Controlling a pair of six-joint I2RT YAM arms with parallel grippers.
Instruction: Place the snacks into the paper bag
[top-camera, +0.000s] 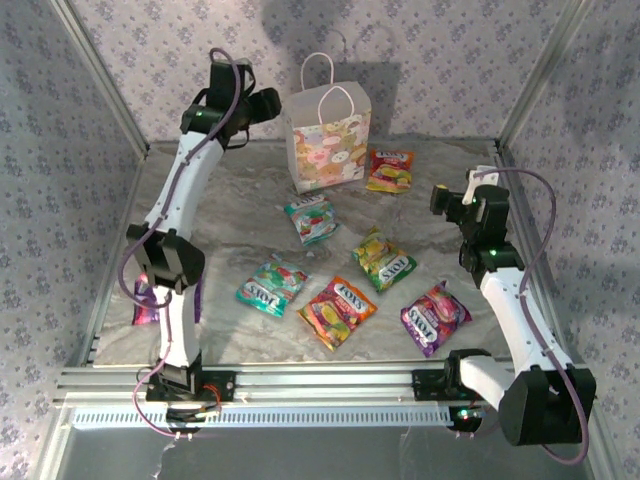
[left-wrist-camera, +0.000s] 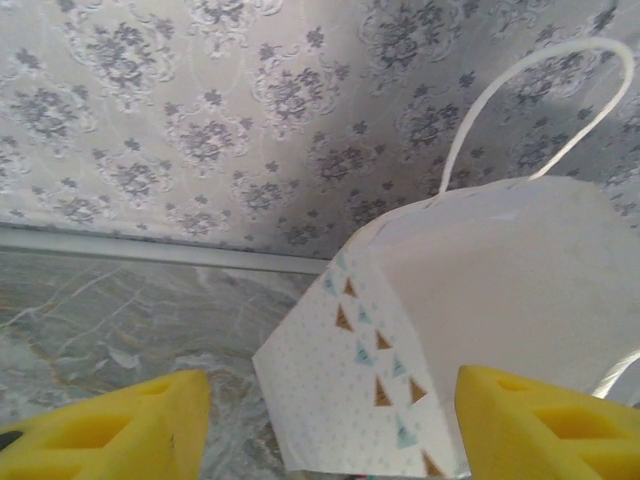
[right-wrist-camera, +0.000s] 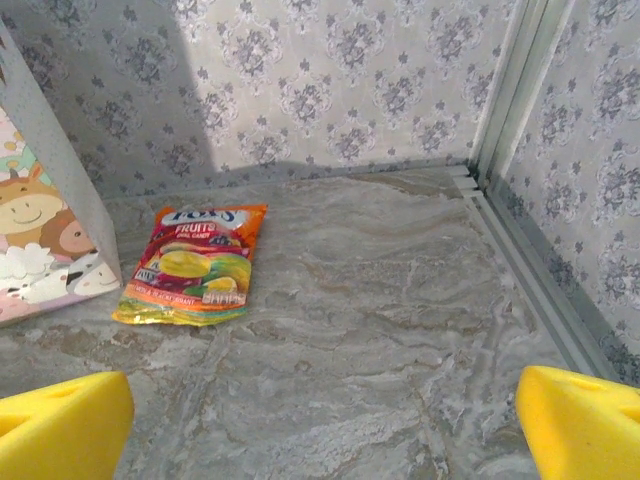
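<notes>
Paper bag (top-camera: 328, 150): upright at the middle of the table's (top-camera: 230, 210) far edge, handles up.
Snacks (top-camera: 337, 311): all flat on the table. A red-orange packet (top-camera: 390, 170) lies just right of the bag. Five are spread mid-table, among them a teal packet (top-camera: 311, 219). A purple packet (top-camera: 147, 300) sits at the left edge, partly behind the left arm (top-camera: 180, 190).
Left gripper (top-camera: 262, 105): raised beside the bag's left side, jaws apart, nothing held.
Right gripper (top-camera: 440, 200): near the right edge, jaws wide, empty.

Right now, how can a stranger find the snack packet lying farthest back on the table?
Look for the paper bag standing at the back of the table. The red-orange packet lies flat just right of it. All other packets lie nearer the front edge.
</notes>
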